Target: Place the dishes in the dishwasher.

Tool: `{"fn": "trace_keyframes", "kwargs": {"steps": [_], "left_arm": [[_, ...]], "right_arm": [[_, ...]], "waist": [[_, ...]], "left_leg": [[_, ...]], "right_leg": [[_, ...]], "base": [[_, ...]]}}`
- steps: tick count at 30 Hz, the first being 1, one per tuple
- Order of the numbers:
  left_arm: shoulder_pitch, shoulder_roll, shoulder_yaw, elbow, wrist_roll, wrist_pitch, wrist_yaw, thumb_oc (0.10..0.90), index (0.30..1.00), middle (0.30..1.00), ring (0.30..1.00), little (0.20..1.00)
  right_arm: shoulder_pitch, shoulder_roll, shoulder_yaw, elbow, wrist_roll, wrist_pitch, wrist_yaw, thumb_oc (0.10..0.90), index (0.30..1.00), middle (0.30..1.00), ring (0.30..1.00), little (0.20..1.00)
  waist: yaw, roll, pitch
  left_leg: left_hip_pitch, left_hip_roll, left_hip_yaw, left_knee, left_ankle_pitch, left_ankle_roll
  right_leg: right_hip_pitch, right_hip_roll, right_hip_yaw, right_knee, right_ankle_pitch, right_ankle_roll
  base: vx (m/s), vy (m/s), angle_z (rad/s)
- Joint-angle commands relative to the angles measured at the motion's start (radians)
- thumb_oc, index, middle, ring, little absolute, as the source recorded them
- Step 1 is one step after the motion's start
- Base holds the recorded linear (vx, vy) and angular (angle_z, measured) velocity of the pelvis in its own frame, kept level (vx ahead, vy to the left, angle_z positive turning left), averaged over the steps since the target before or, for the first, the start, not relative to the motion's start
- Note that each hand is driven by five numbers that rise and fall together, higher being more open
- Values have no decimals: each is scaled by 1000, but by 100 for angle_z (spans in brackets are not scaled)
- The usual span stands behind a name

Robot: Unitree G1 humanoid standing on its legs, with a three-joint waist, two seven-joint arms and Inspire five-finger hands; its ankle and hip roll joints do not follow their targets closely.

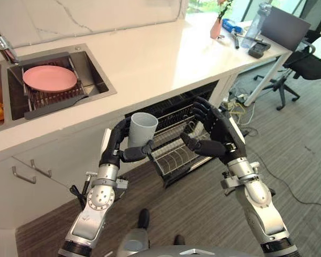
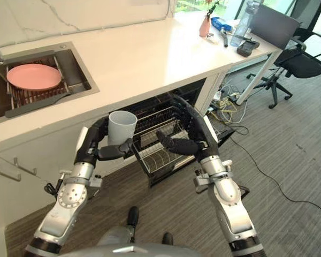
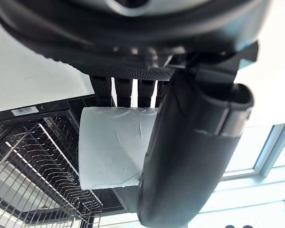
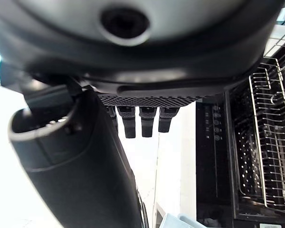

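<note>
Left eye view has the left hand (image 1: 119, 143) raised in front of the counter edge, its fingers curled round a pale grey cup (image 1: 142, 129) with the thumb pressed across the near side; the cup stands upright, mouth up, clasped between fingers and thumb. Left wrist view confirms the grasp: the thumb lies over the cup's wall (image 3: 111, 147) and the fingers reach behind it. Just beyond and below that hand, the dishwasher (image 1: 200, 97) stands open under the white counter (image 1: 150, 59), with its wire rack (image 1: 174, 152) pulled out between the two hands.

The right hand (image 1: 216, 136) hovers across the rack from the left hand, palm turned toward the cup, fingers extended and loosely spread, thumb pointing at the cup, holding nothing. Right wrist view shows its fingers (image 4: 147, 122) straight, with the rack (image 4: 270, 142) past them.

Far beyond the left hand, to its outer side, a pink plate (image 1: 50, 78) lies flat on a dark drainer in the sink (image 1: 91, 69), beside a faucet (image 1: 2, 43). Well beyond the right hand, at the counter's far end, stand a pink vase (image 1: 216, 27), a clear bottle (image 1: 255, 24) and a laptop (image 1: 285, 27), with an office chair (image 1: 305, 67) on the floor past them.
</note>
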Motion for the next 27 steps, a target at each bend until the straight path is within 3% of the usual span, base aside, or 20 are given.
{"fn": "trace_keyframes", "kwargs": {"steps": [1, 3, 5, 6, 7, 10, 13, 15, 19, 23, 24, 27], "left_arm": [[-172, 25, -50, -57, 64, -102, -38, 400, 300, 300, 300, 300], [-229, 27, -58, -38, 87, -94, -27, 400, 300, 300, 300, 300], [-256, 33, -60, -38, 102, -83, -10, 400, 300, 300, 300, 300], [-260, 41, -55, -43, 109, -84, 1, 400, 300, 300, 300, 300], [-267, 49, -58, -41, 120, -86, 6, 400, 300, 300, 300, 300], [-317, 48, -91, -27, 144, -92, 21, 400, 300, 300, 300, 300], [-326, 53, -99, -28, 155, -93, 36, 400, 300, 300, 300, 300], [-323, 54, -96, -39, 158, -88, 61, 400, 300, 300, 300, 300], [-312, 58, -111, -55, 162, -93, 75, 400, 300, 300, 300, 300], [-309, 56, -99, -80, 182, -101, 94, 400, 300, 300, 300, 300], [-315, 59, -86, -83, 215, -122, 141, 400, 300, 300, 300, 300], [-309, 44, -103, -106, 279, -170, 168, 400, 300, 300, 300, 300]], "right_arm": [[-84, -25, -39, -114, 57, -43, 14, 800, 900, 900, 900, 900], [-112, -24, -23, -120, 67, -25, 14, 800, 900, 900, 900, 900], [-146, -15, 5, -111, 70, -26, 0, 800, 900, 900, 900, 900], [-173, -6, 28, -96, 67, -23, -4, 800, 900, 900, 900, 900], [-183, -1, 35, -91, 64, -25, -7, 800, 900, 900, 900, 900], [-165, 18, 33, -103, 76, -19, -20, 800, 900, 900, 900, 900], [-161, 39, 35, -115, 90, -24, -43, 800, 900, 900, 900, 900], [-166, 77, 49, -103, 56, -28, -103, 800, 900, 900, 900, 900], [-157, 100, 69, -103, 30, -34, -124, 800, 900, 900, 900, 900], [-168, 103, 81, -96, 29, -27, -126, 800, 900, 900, 900, 900], [-196, 119, 111, -69, 35, -28, -140, 800, 900, 900, 900, 900], [-185, 123, 119, -74, 27, -40, -133, 800, 900, 900, 900, 900]], "waist": [[-42, -21, -55], [-49, -13, -68], [-45, 3, -90], [-35, 7, -102], [-35, 14, -110], [-69, 10, -143], [-70, 9, -152], [-62, 9, -148], [-69, 39, -113], [-90, 43, -103], [-69, 43, -83], [-46, 7, -108]], "left_leg": [[-15, 14, 124, 211, -122, -53], [-2, 108, 67, 172, -105, -68], [19, 136, -1, 97, -86, -66], [28, 130, -71, 58, -83, -55], [28, 109, -71, 21, -79, -54], [2, 101, -17, 9, -85, -61], [11, 75, -18, 9, -79, -53], [29, 55, 5, 9, -93, -44], [85, 58, -9, 9, -122, -29], [130, 42, -33, 9, -149, -26], [138, 60, -35, 9, -134, -32], [149, 52, -25, 9, -138, -34]], "right_leg": [[-45, -28, -30, 10, 53, 12], [-74, -41, -36, 9, 29, 17], [-88, -45, -16, 9, 27, 21], [-93, -42, 11, 9, 32, 17], [-96, -39, 20, 9, 32, 14], [-81, -61, 24, 9, 51, 8], [-76, -80, 27, 18, 61, 8], [-85, -98, 32, 106, 60, 10], [-159, -5, 62, 293, 20, 18], [-183, -19, 21, 135, 18, -3], [-240, -60, -53, 77, 36, 1], [-185, -72, -2, 41, 72, 20]], "base": [[-79, -86, 74], [-52, 17, 75], [-3, 94, 23], [7, 114, -23], [26, 143, -43], [117, 204, -68], [55, 186, 3], [103, 318, -7], [90, 190, -40], [97, 8, -5], [-1, -112, 13], [40, -101, -9]]}}
